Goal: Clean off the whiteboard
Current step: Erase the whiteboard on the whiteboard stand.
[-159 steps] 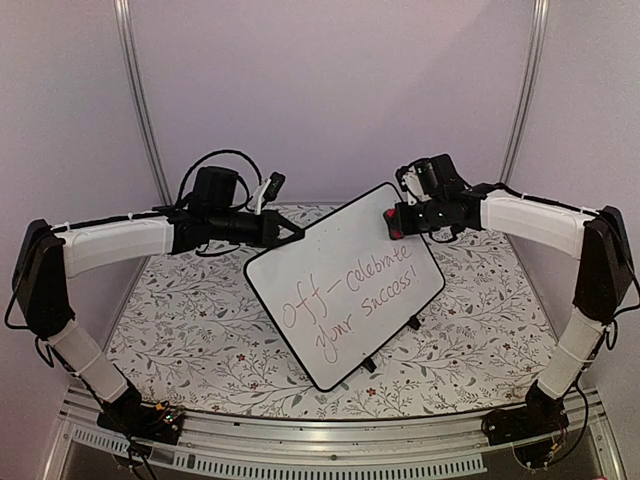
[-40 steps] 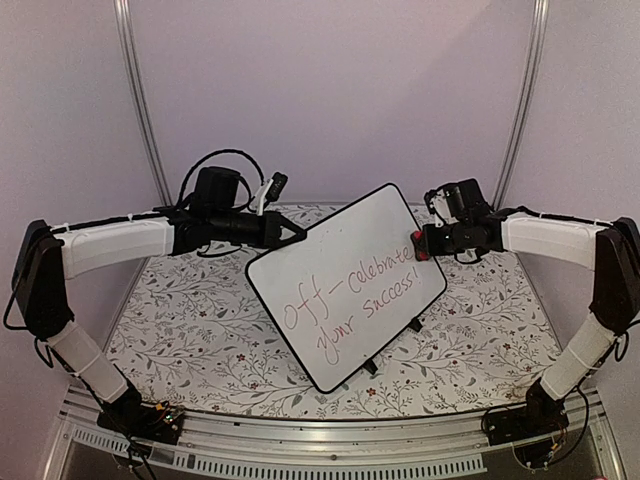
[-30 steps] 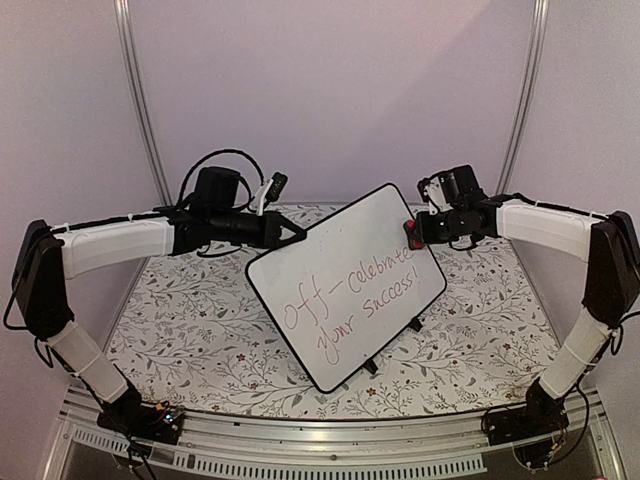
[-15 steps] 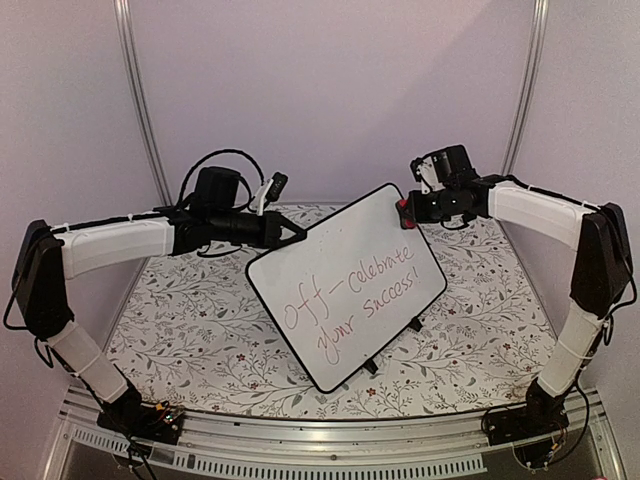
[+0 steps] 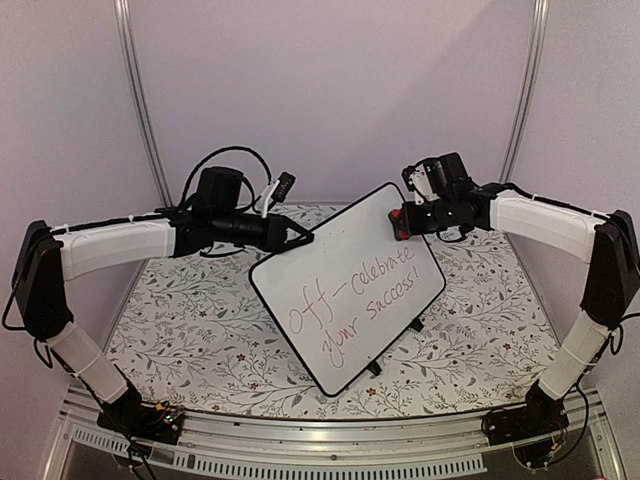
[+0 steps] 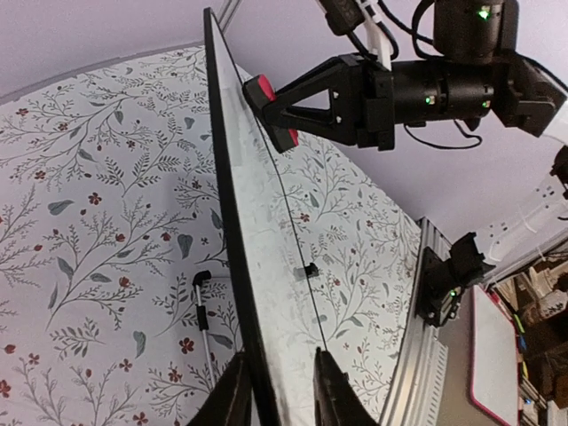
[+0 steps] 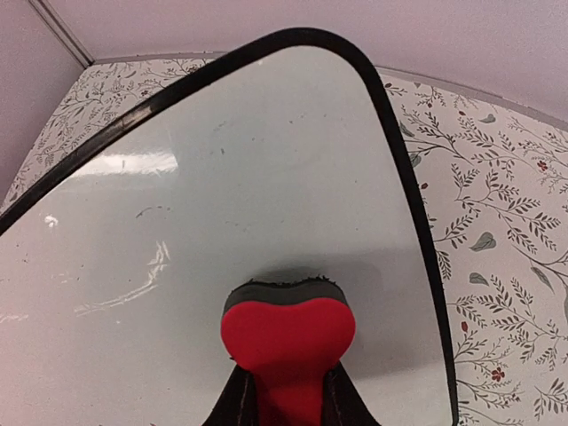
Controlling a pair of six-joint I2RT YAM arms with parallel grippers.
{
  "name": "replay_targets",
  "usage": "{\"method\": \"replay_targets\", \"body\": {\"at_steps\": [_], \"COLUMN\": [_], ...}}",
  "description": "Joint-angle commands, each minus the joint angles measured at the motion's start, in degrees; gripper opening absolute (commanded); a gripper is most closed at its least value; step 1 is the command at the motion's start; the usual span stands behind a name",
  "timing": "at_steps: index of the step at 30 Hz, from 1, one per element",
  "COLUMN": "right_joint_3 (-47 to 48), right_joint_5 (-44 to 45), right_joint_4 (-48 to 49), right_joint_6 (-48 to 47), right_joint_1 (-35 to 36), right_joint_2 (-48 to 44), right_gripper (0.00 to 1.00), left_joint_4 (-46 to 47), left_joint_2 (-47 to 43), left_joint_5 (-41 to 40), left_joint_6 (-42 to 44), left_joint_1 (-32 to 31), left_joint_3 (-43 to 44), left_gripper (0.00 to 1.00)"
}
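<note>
**A:** So, top view, where's the whiteboard (image 5: 350,290)?

**B:** Standing mid-table (image 5: 200,320), face toward the cam, red writing (image 5: 355,300) across its lower half. Left fingers (image 5: 295,238) are at its upper-left edge. Right fingers (image 5: 412,218) are by the top-right corner w/ a red eraser (image 5: 398,226) pinched btwn them.

**A:** Left wrist?

**B:** Board (image 6: 266,266) is seen nearly edge-on, rim running down btwn the two left fingers (image 6: 232,395), one each side, close in. Can't tell if they're clamping or just off it. The eraser (image 6: 260,89) is up against the face near the far end and looks to touch.

**A:** Right wrist?

**B:** Right fingers (image 7: 238,399) are closed tight on the eraser (image 7: 286,342), whose red end fills the gap. It sits over a glossy white patch of the board (image 7: 266,177) near a rounded corner. The floral table (image 7: 497,266) shows right of the rim.
</note>
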Motion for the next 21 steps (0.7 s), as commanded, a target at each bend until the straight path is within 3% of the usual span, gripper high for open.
{"method": "replay_targets", "body": {"at_steps": [1, 15, 21], "right_joint_3": [-3.55, -12.82, -12.71], "right_joint_5": [2.82, 9.23, 12.87], "right_joint_4": [0.42, 0.42, -1.48], "right_joint_6": [2.19, 6.74, 5.24], "right_joint_1": [1.58, 11.58, 16.34], "right_joint_2": [-7.36, -18.84, -19.55], "right_gripper": [0.16, 0.16, 0.15], "left_joint_4": [1.96, 0.06, -7.52], "left_joint_2": [-1.81, -3.87, -5.90], "left_joint_5": [4.58, -0.50, -6.23], "left_joint_6": [2.96, 2.87, 2.17], "left_joint_1": [-2.27, -1.74, -1.45], "left_joint_3": [-0.69, -0.45, 4.41], "left_gripper": [0.30, 0.89, 1.00]}}
